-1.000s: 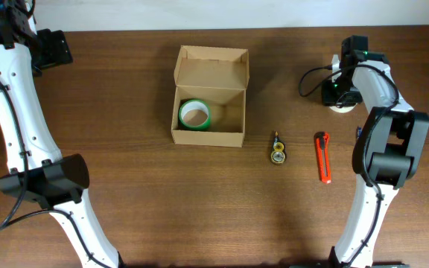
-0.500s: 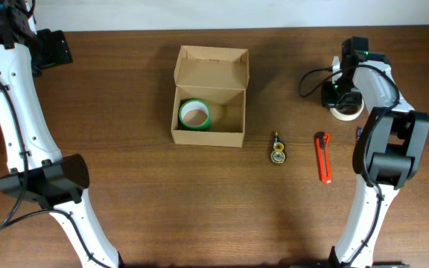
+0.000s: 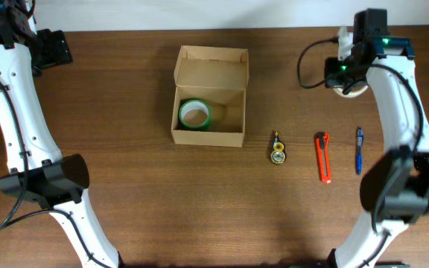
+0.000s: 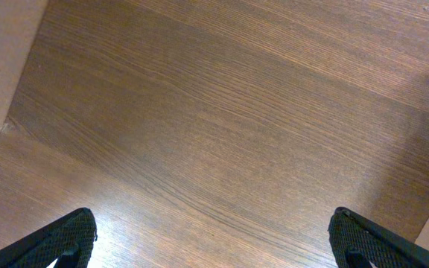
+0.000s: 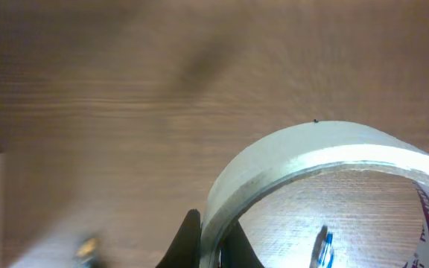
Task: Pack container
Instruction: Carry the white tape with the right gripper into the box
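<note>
I see the container point(image 3: 209, 97) sitting a little left of the middle of the table point(image 3: 125, 216), nearer the far edge than the near one. Its hinged flap stands open toward the far edge. Inside, against the left wall, a green tape roll point(image 3: 194, 114) lies flat.

To the right of the box, a small yellow-and-black item point(image 3: 278, 152) lies near the middle of the table; I cannot tell what it is. Beyond it, an orange utility knife point(image 3: 323, 156) and a blue pen point(image 3: 359, 149) lie side by side but apart, each pointing toward the far edge.

Near the far right corner, my right claw point(image 3: 346, 74) is pinched closed on the wall of a clear tape roll point(image 5: 326, 179), one finger inside the ring and one outside. The table in that wrist view is blurred.

My left claw point(image 4: 214, 246) hangs at the far left corner with its fingers spread wide and nothing between them, only bare wood below.
</note>
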